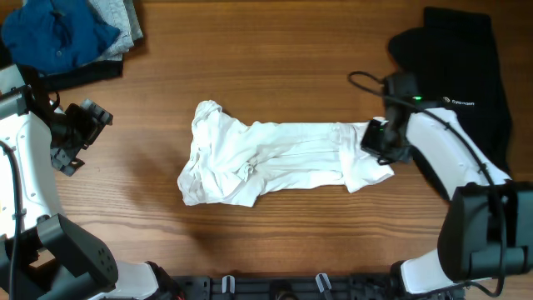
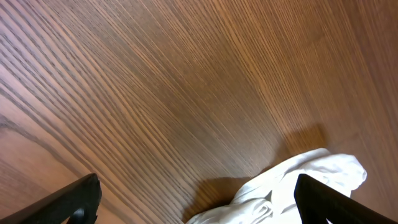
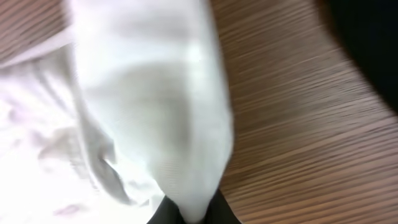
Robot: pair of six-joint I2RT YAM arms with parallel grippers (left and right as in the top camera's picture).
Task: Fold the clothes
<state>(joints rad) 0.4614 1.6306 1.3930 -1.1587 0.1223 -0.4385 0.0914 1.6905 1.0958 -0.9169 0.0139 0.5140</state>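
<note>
The left arm was seen bent at the left edge of the tabletop (image 1: pixel 275 58), its wrist turned inward, just below a folded blue garment (image 1: pixel 54 33). The left gripper (image 1: pixel 86 136) was held with its jaws spread fully wide, with nothing between them and nothing touched. In the left wrist view only bare wood and a rumpled end of the white T-shirt (image 2: pixel 305 177) were framed between its fingers. The white T-shirt (image 1: pixel 275 158) was laid crumpled lengthwise across the middle of the tabletop, bunched at its left end. The right arm was reached inward from the near right corner, over part of a black garment (image 1: pixel 466 79). The right gripper (image 1: pixel 379 137) was clamped tight on the T-shirt's right end, a fold of white fabric being pinched between its fingertips (image 3: pixel 165 216)
</note>
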